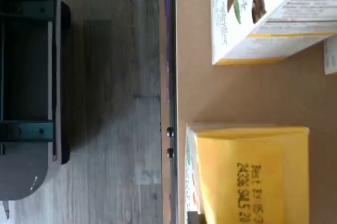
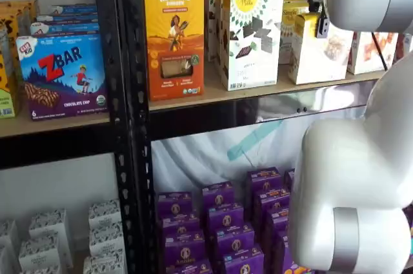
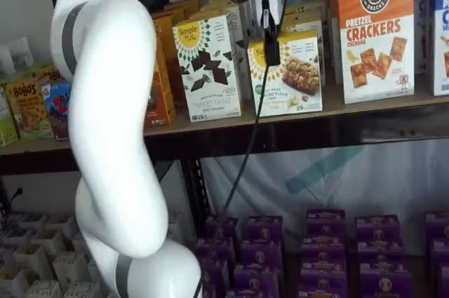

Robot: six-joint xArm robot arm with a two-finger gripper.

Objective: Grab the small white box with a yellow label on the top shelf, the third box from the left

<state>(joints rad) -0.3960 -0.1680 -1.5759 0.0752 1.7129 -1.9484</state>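
On the top shelf [image 3: 365,105], the end effector [image 3: 271,51] partly hides the small white box [image 3: 298,73].

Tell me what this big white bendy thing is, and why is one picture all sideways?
The big white bendy thing is a robot arm. At its tip sits a gripper, like a hand with two black fingers. It hangs in front of the small white box, the one it wants to grab. The fingers are set almost closed, and I cannot tell whether they hold the box yet.

Two pictures come from cameras standing in front of the shelves. The sideways one comes from a camera on the robot's wrist looking down, so you see the box's yellow lid from above on the top shelf.

Next to it on that shelf stand a taller white box with dark squares and an orange cracker box.
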